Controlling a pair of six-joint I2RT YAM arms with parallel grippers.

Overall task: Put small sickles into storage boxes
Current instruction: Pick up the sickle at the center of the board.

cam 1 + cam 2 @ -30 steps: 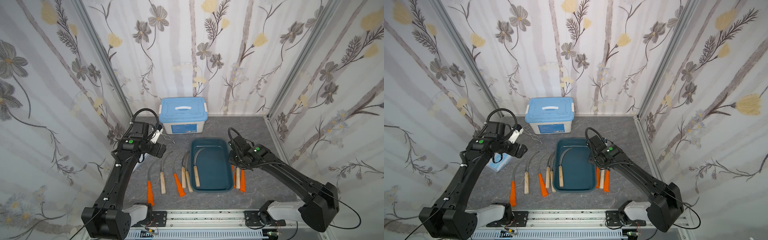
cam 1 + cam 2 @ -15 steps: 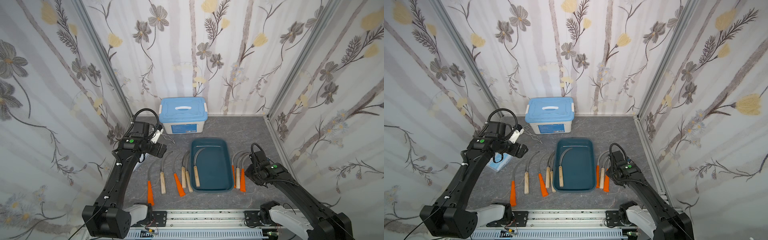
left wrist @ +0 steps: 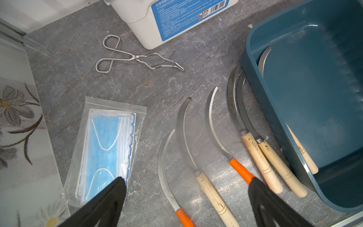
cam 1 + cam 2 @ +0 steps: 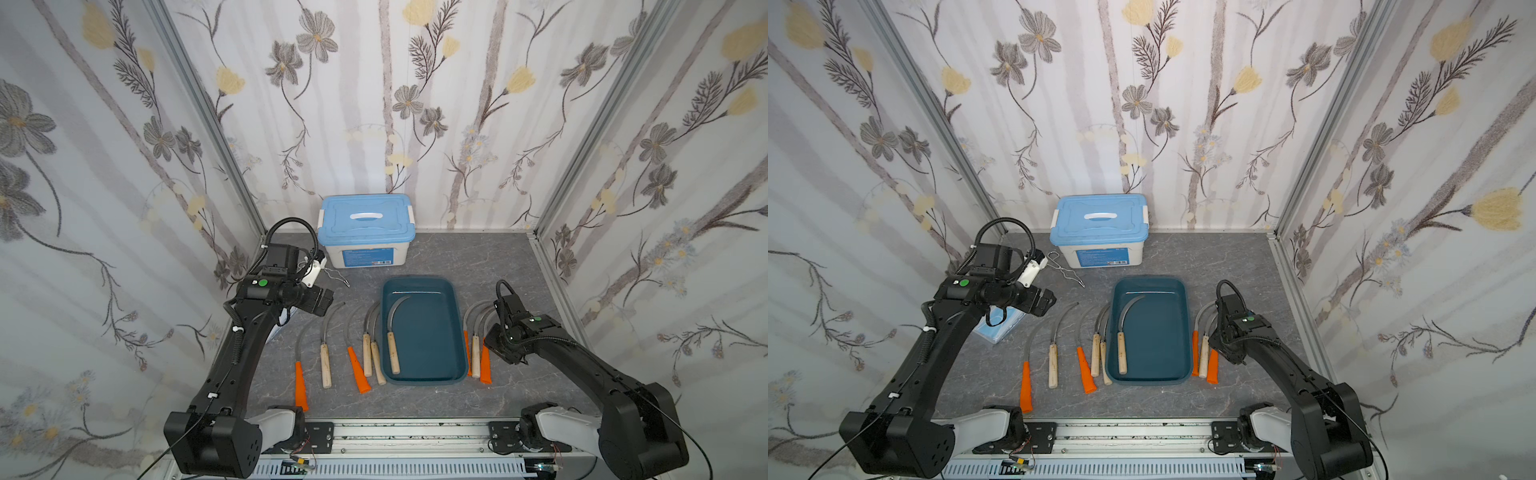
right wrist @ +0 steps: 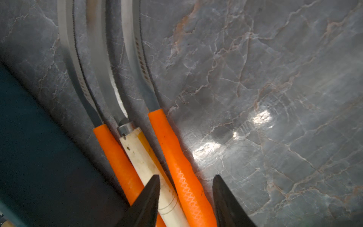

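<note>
The teal storage box [image 4: 440, 332] lies mid-table with one wooden-handled small sickle [image 4: 392, 349] inside. Several more sickles [image 4: 325, 365] lie in a row to its left. Three sickles lie against its right side: an orange-handled one [image 5: 115, 149], a wooden-handled one [image 5: 141, 153] and an outer orange-handled one [image 5: 176, 157]. My right gripper [image 5: 186, 176] hangs low over these handles, open, its fingers either side of the outer orange handle without touching it. My left gripper [image 3: 186, 178] hovers wide open above the left row, holding nothing.
A white box with a blue lid [image 4: 365, 232] stands against the back wall. Wire tongs [image 3: 135, 57] and a bag of blue face masks [image 3: 106, 145] lie at the back left. Flowered walls close three sides; a metal rail [image 4: 415, 432] runs along the front.
My right gripper has swung from the tray's far right edge to the three sickles right of the tray and come down over their handles. The left arm has not moved.
</note>
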